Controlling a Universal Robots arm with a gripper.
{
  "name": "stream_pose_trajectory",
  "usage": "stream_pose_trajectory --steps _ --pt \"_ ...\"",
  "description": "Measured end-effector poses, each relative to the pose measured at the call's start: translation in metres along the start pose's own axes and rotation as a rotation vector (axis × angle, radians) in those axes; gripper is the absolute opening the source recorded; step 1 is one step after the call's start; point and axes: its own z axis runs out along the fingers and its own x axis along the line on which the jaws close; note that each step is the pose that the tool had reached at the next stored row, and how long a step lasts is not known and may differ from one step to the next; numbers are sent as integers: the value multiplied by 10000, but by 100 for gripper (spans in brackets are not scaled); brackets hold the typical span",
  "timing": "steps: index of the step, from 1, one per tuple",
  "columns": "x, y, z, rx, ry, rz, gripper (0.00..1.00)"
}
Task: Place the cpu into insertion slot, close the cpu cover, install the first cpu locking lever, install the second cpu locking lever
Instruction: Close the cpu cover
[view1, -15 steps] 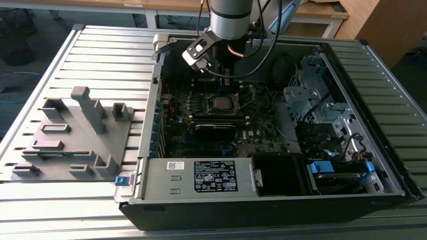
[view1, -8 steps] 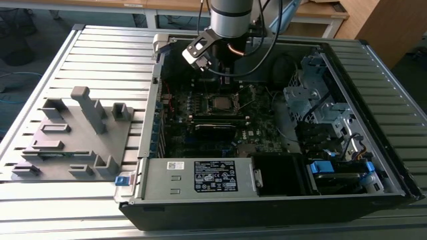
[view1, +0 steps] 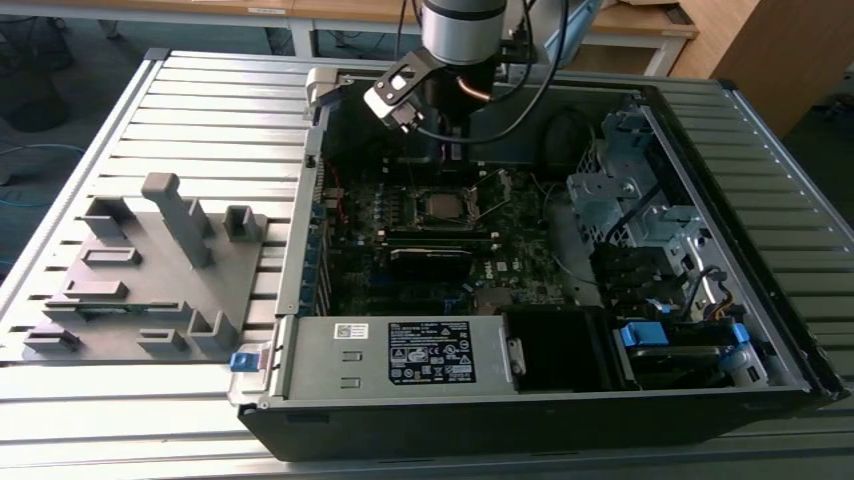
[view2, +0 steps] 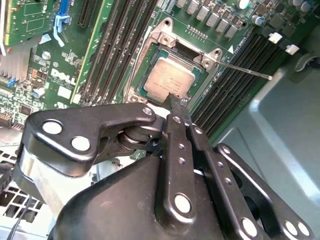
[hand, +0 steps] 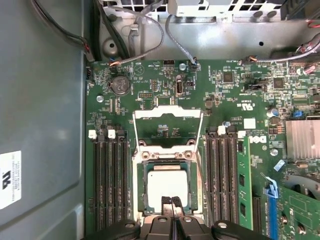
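Nearest the lens in the second wrist view, the black jointed metal gripper (view2: 173, 99) is standing with its jaws pressed together, nothing between them, its tip over one corner of the cpu (view2: 169, 79), a small flat square chip with a dull silvery-tan top; contact cannot be told. The chip is lying flat inside the insertion slot (view2: 151, 59), a dark square socket with a silver rim. A thin silver locking lever (view2: 247, 71) is sticking out free from a socket corner across the long black memory slots (view2: 225, 92).

In the first wrist view, the cpu cover (hand: 167, 113), a thin square silver frame plate with a cut-out middle, is lying swung open on the far side of the slot from the gripper's tip, so tip, chip and cover are falling in one line on the green motherboard (hand: 225, 100).

In the exterior view, the grey robot arm (view1: 461, 30) is hanging down into the open black computer case (view1: 534, 425), which is sitting on a slatted metal table (view1: 214, 90) just beside a grey moulded fixture tray (view1: 134, 270).
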Motion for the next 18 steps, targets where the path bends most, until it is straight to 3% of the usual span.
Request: stream_pose_trajectory --steps 6,18 --pt "0 4 -86 0 0 0 10" --pt "1 8 -165 -2 3 0 10"
